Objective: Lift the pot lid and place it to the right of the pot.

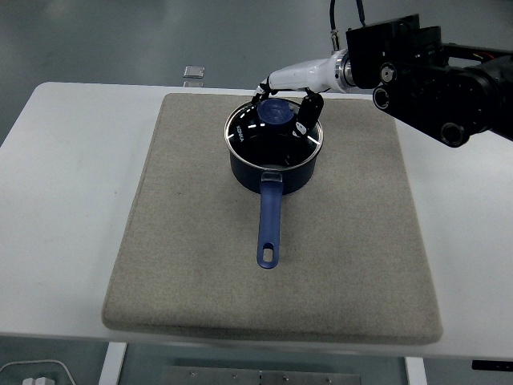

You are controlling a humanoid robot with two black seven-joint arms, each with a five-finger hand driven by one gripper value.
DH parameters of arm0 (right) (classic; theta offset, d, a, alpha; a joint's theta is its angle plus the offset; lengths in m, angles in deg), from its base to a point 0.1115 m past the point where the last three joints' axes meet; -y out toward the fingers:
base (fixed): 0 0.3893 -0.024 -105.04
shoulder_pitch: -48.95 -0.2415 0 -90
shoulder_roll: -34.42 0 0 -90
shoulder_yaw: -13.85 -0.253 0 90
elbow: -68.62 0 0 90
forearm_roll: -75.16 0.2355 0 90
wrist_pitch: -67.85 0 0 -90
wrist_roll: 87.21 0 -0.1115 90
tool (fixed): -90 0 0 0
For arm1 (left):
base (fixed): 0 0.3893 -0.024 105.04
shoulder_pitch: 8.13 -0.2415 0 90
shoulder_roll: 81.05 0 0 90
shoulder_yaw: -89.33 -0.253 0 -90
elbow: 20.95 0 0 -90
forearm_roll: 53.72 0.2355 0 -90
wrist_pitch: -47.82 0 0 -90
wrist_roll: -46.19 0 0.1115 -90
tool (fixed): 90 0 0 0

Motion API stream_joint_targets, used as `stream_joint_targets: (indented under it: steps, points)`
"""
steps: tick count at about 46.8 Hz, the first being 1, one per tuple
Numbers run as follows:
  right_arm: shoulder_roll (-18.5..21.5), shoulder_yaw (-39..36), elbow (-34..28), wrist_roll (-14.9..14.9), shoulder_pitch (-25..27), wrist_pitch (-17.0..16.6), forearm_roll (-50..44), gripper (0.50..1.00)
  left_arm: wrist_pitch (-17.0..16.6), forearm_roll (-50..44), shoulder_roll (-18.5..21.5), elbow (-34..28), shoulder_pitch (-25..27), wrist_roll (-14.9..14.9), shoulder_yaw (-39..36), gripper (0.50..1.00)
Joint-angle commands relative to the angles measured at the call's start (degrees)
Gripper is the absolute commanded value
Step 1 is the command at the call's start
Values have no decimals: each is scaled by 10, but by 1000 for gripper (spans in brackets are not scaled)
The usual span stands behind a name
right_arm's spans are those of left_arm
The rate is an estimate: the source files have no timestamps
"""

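Observation:
A dark blue pot with a long blue handle pointing toward me stands on the grey mat. A glass lid with a steel rim and a blue knob lies on the pot. My right hand reaches in from the upper right, its white palm above the lid. Its black fingers curl down around the blue knob. The lid rests on the pot's rim. The left arm is out of view.
The mat covers the middle of the white table. Bare mat lies to the right of the pot. A small grey object sits at the table's far edge. My right forearm hangs over the upper right.

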State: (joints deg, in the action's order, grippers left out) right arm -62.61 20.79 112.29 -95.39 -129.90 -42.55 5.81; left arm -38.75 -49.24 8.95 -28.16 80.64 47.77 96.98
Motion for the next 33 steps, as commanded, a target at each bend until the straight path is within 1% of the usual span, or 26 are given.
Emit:
stream_joint_targets:
  steps: [1, 4, 25, 29, 33]
  points:
    - [0, 0, 0, -1, -1, 1, 0, 854, 0, 0, 0, 0, 0, 0, 0, 1000]
    - [0, 0, 0, -1, -4, 1, 0, 844, 0, 0, 0, 0, 0, 0, 0, 1000]
    - [0, -1, 1, -1, -4, -1, 1, 840, 0, 0, 0, 0, 0, 0, 0, 1000]
    - [0, -2, 1, -1, -4, -1, 1, 827, 0, 0, 0, 0, 0, 0, 0, 1000]
    - [0, -3, 1, -1, -4, -1, 1, 797, 0, 0, 0, 0, 0, 0, 0, 1000]
